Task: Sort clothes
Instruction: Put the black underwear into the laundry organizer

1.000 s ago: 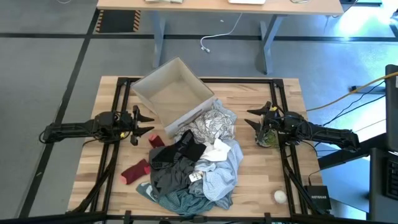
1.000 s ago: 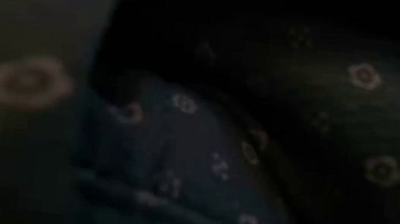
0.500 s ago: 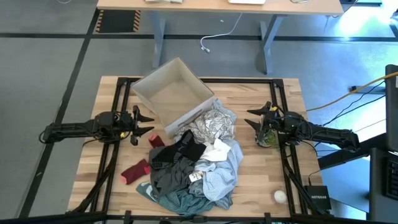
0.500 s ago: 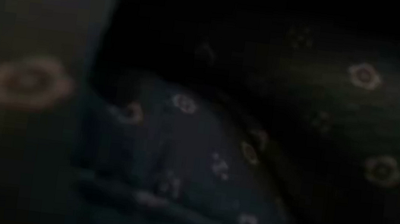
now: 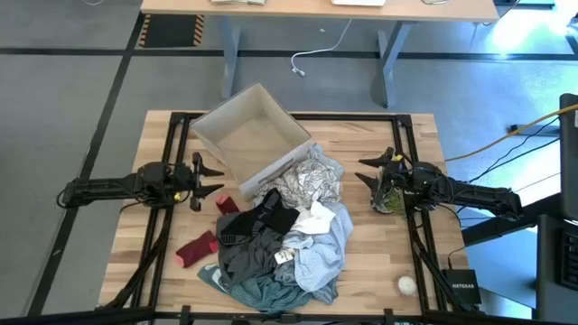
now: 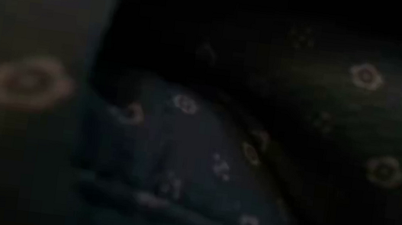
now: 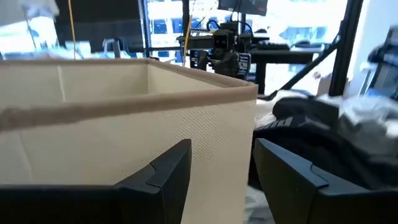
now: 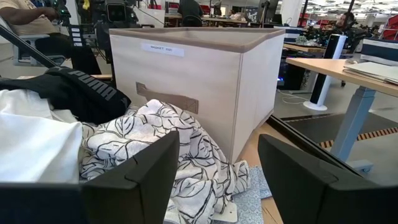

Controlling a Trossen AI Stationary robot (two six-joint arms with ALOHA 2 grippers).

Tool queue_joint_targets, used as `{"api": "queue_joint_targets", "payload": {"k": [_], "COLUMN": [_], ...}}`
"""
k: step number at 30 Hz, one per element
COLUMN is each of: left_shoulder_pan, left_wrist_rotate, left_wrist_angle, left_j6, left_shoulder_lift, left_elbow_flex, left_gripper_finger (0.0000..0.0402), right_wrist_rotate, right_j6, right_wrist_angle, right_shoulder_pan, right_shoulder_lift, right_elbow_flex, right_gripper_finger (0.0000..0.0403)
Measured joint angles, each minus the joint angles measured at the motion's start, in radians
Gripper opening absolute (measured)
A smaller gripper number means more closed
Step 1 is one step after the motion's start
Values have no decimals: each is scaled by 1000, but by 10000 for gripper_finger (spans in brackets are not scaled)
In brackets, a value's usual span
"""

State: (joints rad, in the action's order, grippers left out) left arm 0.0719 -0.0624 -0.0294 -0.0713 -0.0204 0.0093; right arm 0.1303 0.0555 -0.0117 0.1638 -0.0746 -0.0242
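A pile of clothes [image 5: 280, 239] lies on the middle of the wooden table: a white patterned piece [image 5: 307, 181] against the beige box [image 5: 248, 135], black [image 5: 262, 221], grey, teal-green [image 5: 262, 291] and light blue [image 5: 321, 257] garments, small white pieces [image 5: 312, 219], and dark red socks [image 5: 197, 247] at the pile's left. My left gripper [image 5: 209, 178] is open and empty left of the pile. My right gripper [image 5: 372, 171] is open and empty right of it. The low view is covered by dark patterned cloth [image 6: 199, 128].
The beige box [image 8: 199, 81] stands at the table's far middle, tilted, its open top up. A small white ball [image 5: 406, 285] lies at the near right corner. A greenish thing [image 5: 390, 200] lies under my right arm. People sit in the room beyond.
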Motion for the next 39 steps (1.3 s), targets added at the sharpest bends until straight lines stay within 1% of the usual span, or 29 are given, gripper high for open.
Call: {"api": "queue_joint_targets", "payload": {"k": [2, 4, 7, 9, 11, 14, 17, 20, 23, 27, 29, 32, 33, 36, 39], "left_shoulder_pan": [0, 0, 0, 0, 0, 0, 0, 0, 0, 0, 0, 0, 0, 0, 0], "left_wrist_rotate": [0, 0, 0, 0, 0, 0, 0, 0, 0, 0, 0, -9, -19, -28, -27], "left_wrist_angle": [7, 10, -1, -56, -143, -286, -379, -415, -412, -419, -420, -434, -443, -485, -528], "left_j6": [-27, -44, -101, -154, -148, -43, 125, 278, 332, 332, 313, 203, 174, 163, 130], "left_shoulder_lift": [0, 0, 0, 0, 0, 0, 1, 1, 0, 0, 0, 0, 0, 0, 0], "left_elbow_flex": [0, 0, 0, 0, 0, 0, 0, 0, 0, 0, 0, 0, 0, 0, 4], "left_gripper_finger": [171, 171, 171, 171, 171, 171, 171, 171, 171, 171, 171, 171, 171, 171, 171], "right_wrist_rotate": [-4, -19, -43, -51, -47, -45, -45, -38, -42, -144, -159, -209, -233, -267, -248], "right_j6": [-33, -101, -262, -355, -385, -393, -403, -467, -503, -544, -521, -500, -501, -501, -457], "right_wrist_angle": [9, 18, 20, 20, 22, 47, 103, 126, 121, 143, 235, 410, 439, 425, 426], "right_shoulder_pan": [0, 0, 0, 0, 0, 0, 0, 0, 0, -1, -1, -1, -1, -3, -38], "right_shoulder_lift": [0, 0, 0, 0, 0, 0, 0, 0, 0, 0, 0, -1, -8, -46, -144], "right_elbow_flex": [0, 0, 0, 0, 0, 0, 0, 0, 0, 0, 0, -5, -16, -71, -129], "right_gripper_finger": [237, 237, 237, 237, 237, 237, 237, 237, 237, 237, 237, 237, 237, 237, 237]}}
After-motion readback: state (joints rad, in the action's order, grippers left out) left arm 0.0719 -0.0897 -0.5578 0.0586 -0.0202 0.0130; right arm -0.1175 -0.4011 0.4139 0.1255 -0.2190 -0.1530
